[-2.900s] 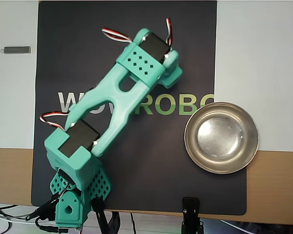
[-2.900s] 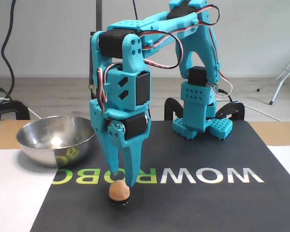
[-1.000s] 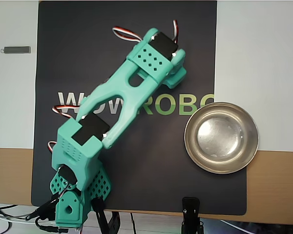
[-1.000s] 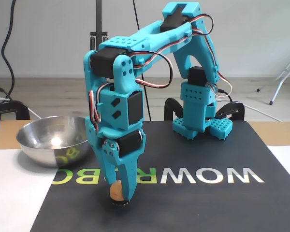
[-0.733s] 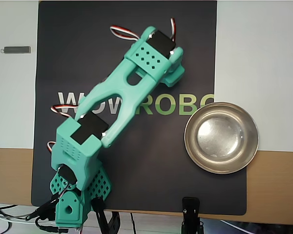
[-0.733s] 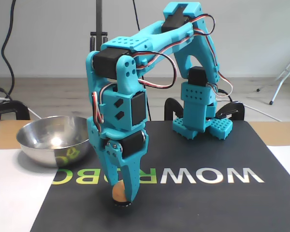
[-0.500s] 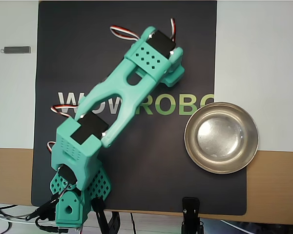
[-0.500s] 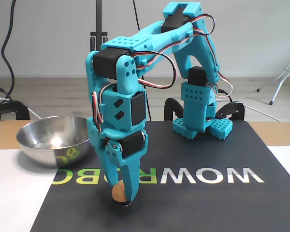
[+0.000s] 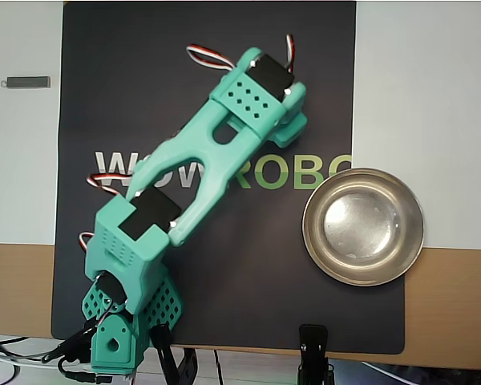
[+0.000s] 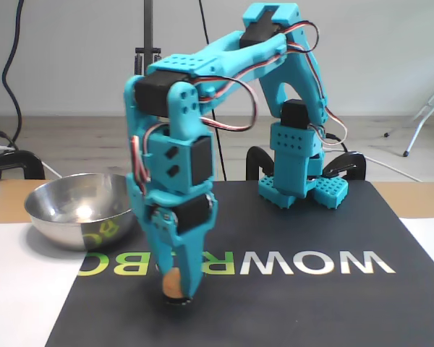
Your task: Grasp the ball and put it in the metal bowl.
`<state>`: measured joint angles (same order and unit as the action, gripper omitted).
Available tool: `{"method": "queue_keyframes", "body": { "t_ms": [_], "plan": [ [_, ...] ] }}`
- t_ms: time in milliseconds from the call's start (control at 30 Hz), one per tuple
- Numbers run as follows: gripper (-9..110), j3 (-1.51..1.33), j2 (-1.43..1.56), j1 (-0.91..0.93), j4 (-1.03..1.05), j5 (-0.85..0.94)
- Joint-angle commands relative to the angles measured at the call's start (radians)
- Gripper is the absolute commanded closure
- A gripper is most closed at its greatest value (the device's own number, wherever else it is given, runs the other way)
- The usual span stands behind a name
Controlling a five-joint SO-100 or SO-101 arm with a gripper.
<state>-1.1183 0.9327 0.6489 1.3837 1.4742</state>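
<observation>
In the fixed view the peach-orange ball (image 10: 171,283) sits low over a small black ring (image 10: 178,303) on the dark mat. My teal gripper (image 10: 178,292) points straight down with its fingers (image 10: 190,278) pressed against the ball, shut on it. The metal bowl (image 10: 72,217) stands to the left of the gripper there, empty and about a hand's width away. In the overhead view the bowl (image 9: 363,273) lies at the right, half over the mat's edge. There the arm's wrist (image 9: 258,96) hides both the ball and the fingertips.
A black mat (image 9: 305,72) with WOWROBO lettering covers the table's middle. The arm's base (image 10: 301,181) stands at the back in the fixed view. A small grey bar (image 9: 27,82) lies on the white sheet at the left. A black clamp (image 9: 313,346) grips the table's edge.
The gripper came down over the ball and its fingers closed around it. In the last half second the fingers narrowed a little more and the wrist shifted slightly.
</observation>
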Motion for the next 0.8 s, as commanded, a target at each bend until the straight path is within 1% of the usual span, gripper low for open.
{"method": "queue_keyframes", "body": {
  "t_ms": [0, 100, 333, 533, 767],
  "plan": [
    [88, 0.031, 0.072, 0.002, 0.009, -0.005],
    [88, 0.028, 0.120, 0.002, 0.021, -0.005],
    [88, 0.038, 0.233, 0.017, 0.163, -0.005],
    [88, 0.040, 0.313, 0.043, 0.241, -0.006],
    [88, 0.040, 0.362, 0.069, 0.238, -0.183]
  ]
}}
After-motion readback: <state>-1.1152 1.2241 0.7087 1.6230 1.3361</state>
